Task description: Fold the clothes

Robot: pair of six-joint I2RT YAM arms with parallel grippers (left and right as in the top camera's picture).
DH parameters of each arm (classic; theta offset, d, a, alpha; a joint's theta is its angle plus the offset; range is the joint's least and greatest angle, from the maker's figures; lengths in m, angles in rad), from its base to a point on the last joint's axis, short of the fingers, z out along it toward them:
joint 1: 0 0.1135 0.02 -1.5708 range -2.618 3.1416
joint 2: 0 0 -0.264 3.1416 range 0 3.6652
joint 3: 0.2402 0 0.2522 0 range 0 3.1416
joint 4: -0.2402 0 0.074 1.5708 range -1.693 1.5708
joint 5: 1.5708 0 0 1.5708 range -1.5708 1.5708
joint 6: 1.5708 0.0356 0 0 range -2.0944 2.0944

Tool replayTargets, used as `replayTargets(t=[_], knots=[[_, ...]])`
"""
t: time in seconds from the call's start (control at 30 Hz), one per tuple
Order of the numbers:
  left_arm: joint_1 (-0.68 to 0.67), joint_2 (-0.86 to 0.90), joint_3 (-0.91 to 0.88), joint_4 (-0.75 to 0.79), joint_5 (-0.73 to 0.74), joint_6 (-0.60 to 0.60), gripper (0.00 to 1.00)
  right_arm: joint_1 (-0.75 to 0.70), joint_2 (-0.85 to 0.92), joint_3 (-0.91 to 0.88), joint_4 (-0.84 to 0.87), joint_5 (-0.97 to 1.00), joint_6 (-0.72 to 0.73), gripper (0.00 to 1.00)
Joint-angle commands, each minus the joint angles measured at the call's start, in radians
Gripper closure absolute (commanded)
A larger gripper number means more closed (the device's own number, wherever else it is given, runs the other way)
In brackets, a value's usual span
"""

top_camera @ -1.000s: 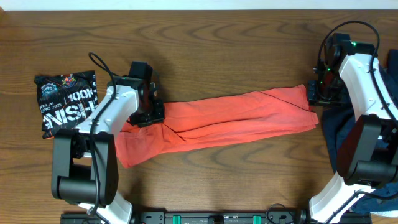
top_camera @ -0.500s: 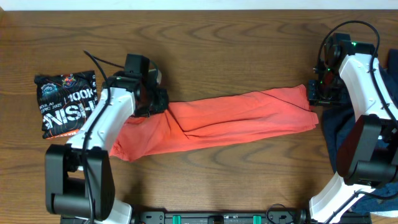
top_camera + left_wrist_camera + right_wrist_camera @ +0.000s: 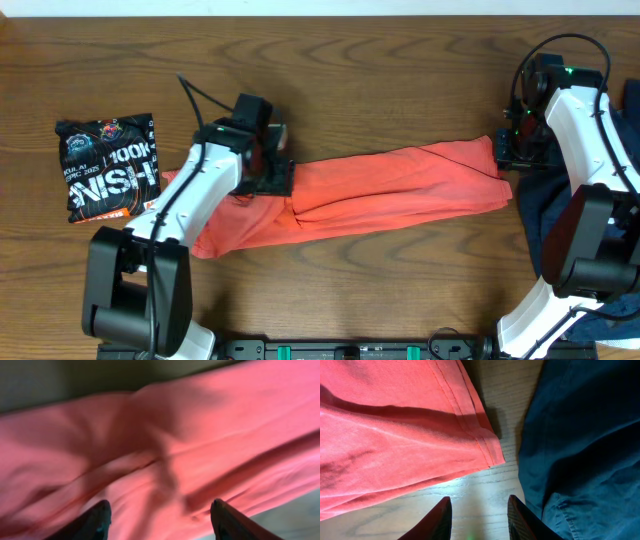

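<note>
Dark brown wood-grain table fills the overhead view, with wide bare room along its far side. The left gripper hangs spread wide over the left part of the red-orange T-shirt, a soft cloth folded into a long band across the table's middle. Its dark fingertips grasp nothing, but the wrist view is blurred and I cannot tell whether they touch the cloth. The right gripper is likewise released, fingers apart above a bare strip of wood between that shirt's right hem corner and the plain navy T-shirt. The navy one lies rumpled at the right edge, partly hidden by the right arm and cut off by the frame. The black T-shirt printed white and orange lies folded near the left edge, apart from the rest.
</note>
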Motion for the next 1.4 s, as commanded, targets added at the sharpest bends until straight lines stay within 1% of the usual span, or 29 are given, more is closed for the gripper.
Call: replayTargets(t=[0.0,0.03,0.1,0.17,0.27,0.37,0.53,0.63,0.73,0.83,0.9,0.93,0.97,1.0,1.1,1.23,1.37], knots=[[0.038,-0.071,0.015,-0.059,-0.147,0.01,0.34,-0.011,-0.017,-0.006,0.0,0.0,-0.019,0.65],[0.048,-0.099,0.015,-0.087,-0.179,0.006,0.33,-0.011,-0.017,-0.006,0.002,0.0,-0.019,0.65],[0.068,-0.154,0.014,-0.132,-0.256,-0.037,0.33,-0.011,-0.017,-0.006,0.003,0.0,-0.019,0.65],[0.088,-0.195,0.012,-0.161,-0.299,-0.062,0.33,-0.011,-0.017,-0.006,0.003,0.0,-0.019,0.65],[0.122,-0.215,-0.006,-0.167,-0.301,-0.063,0.33,-0.011,-0.017,-0.006,0.006,0.0,-0.019,0.65],[0.156,-0.196,-0.051,-0.149,-0.3,-0.098,0.34,-0.011,-0.017,-0.006,0.006,0.0,-0.019,0.65],[0.179,-0.15,-0.151,-0.056,-0.289,-0.112,0.38,-0.011,-0.017,-0.006,0.005,0.0,-0.019,0.66],[0.179,-0.121,-0.183,-0.005,-0.288,-0.124,0.43,-0.011,-0.017,-0.006,0.005,0.0,-0.019,0.66],[0.178,-0.103,-0.189,0.026,-0.28,-0.131,0.51,-0.011,-0.017,-0.006,0.005,0.0,-0.019,0.67],[0.179,-0.102,-0.189,0.056,-0.262,-0.13,0.64,-0.011,-0.017,-0.006,0.005,0.0,-0.019,0.67],[0.179,-0.102,-0.189,0.068,-0.262,-0.13,0.77,-0.011,-0.017,-0.006,0.005,0.0,-0.019,0.67],[0.179,-0.102,-0.189,0.072,-0.262,-0.13,0.81,-0.011,-0.017,-0.006,0.006,0.0,-0.019,0.67],[0.179,-0.102,-0.189,0.074,-0.262,-0.13,0.9,-0.011,-0.017,-0.006,0.005,0.0,-0.019,0.67],[0.179,-0.103,-0.187,0.075,-0.263,-0.13,0.93,-0.011,-0.017,-0.006,0.006,0.0,-0.019,0.67],[0.18,-0.104,-0.176,0.082,-0.27,-0.126,0.94,-0.011,-0.017,-0.006,0.005,0.0,-0.019,0.67],[0.191,-0.117,-0.14,0.095,-0.355,-0.127,0.94,-0.011,-0.017,-0.006,0.005,0.0,-0.019,0.67],[0.216,-0.126,-0.127,0.149,-0.457,-0.127,0.94,-0.011,-0.017,-0.006,0.006,0.0,-0.019,0.67]])
